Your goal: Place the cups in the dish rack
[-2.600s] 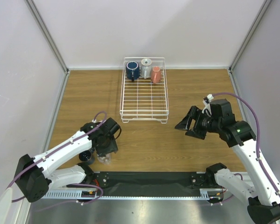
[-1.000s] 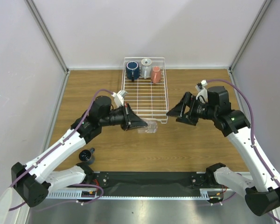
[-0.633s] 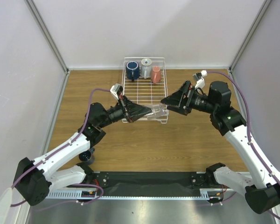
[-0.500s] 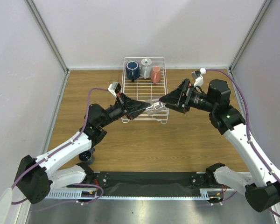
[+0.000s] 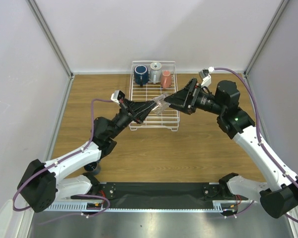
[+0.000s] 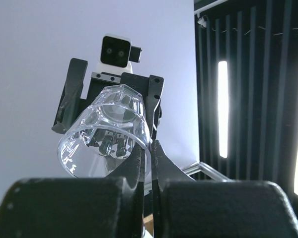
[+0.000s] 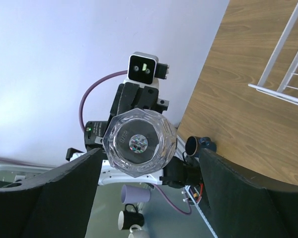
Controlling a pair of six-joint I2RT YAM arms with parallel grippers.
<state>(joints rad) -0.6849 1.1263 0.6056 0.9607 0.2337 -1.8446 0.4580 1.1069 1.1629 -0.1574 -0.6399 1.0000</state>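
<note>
A clear glass tumbler (image 5: 160, 104) hangs tilted in the air over the front of the white wire dish rack (image 5: 154, 119). My left gripper (image 5: 150, 108) is shut on its rim (image 6: 148, 144), one finger inside the glass and one outside. My right gripper (image 5: 175, 102) faces it, open, with its fingers either side of the tumbler's base (image 7: 139, 141) and a gap on both sides. A navy mug (image 5: 141, 75), a light grey mug (image 5: 155, 72) and a salmon-pink cup (image 5: 166, 79) stand at the rack's far end. A small dark blue cup (image 5: 92, 166) lies by the left arm's base.
The rack's front corner (image 7: 283, 74) shows at the right of the right wrist view, above the wooden table (image 7: 238, 114). A lilac cup (image 7: 135, 193) and a black mug (image 7: 130, 218) sit below the table's near edge. Grey walls close in three sides.
My left arm has lifted the tumbler from near the table's front edge up over the rack. My right arm has swung left to meet it, its open fingers now around the base.
</note>
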